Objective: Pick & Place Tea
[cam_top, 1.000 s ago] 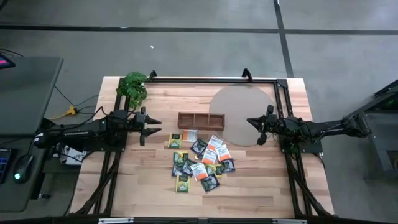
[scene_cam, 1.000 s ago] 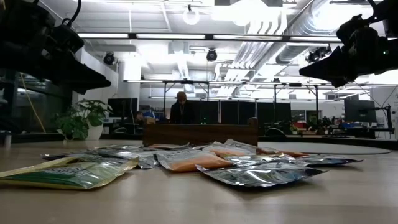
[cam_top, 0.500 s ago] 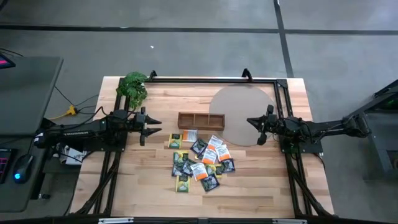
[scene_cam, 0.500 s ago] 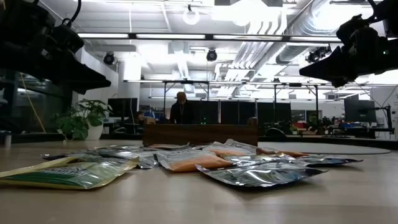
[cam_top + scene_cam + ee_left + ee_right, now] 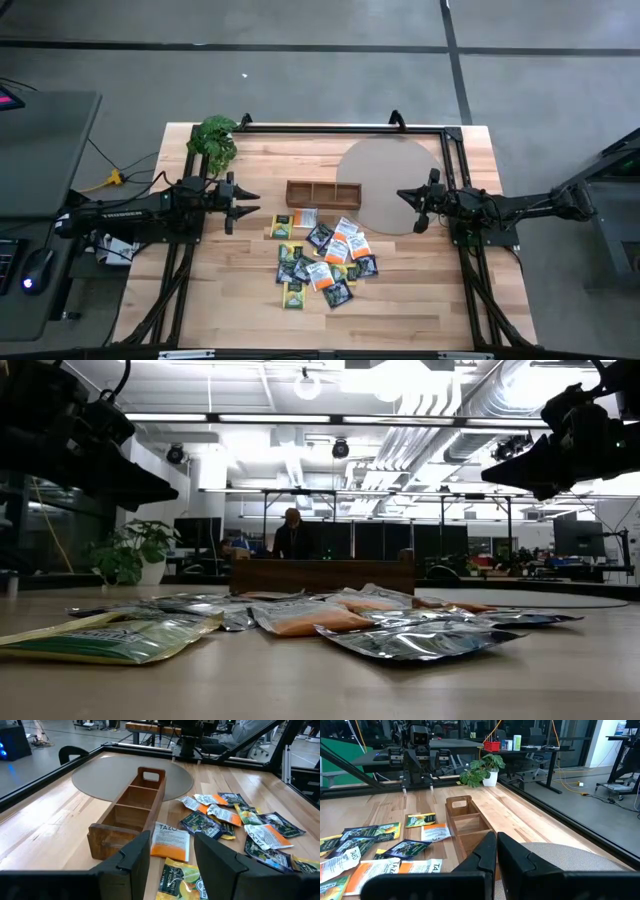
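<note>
Because no sachet is picked yet, the tea sachets (image 5: pixel 322 259) lie scattered on the table (image 5: pixel 420 290) just beside the empty wooden tray (image 5: pixel 323 192). Left gripper (image 5: pixel 246 201) hovers with jaws apart, holding nothing; right gripper (image 5: pixel 405 202) hovers over the round mat (image 5: pixel 385 170), fingers closed, empty.

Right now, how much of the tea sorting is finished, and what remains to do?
Nothing looks done: the wooden tray has all three compartments empty, and the tea sachets lie in a loose pile on the table in front of it. Nothing is in hand either: the left gripper hovers open beside the pile, and the right gripper is shut over the grey round mat, holding nothing. Every sachet is left to place.
</note>
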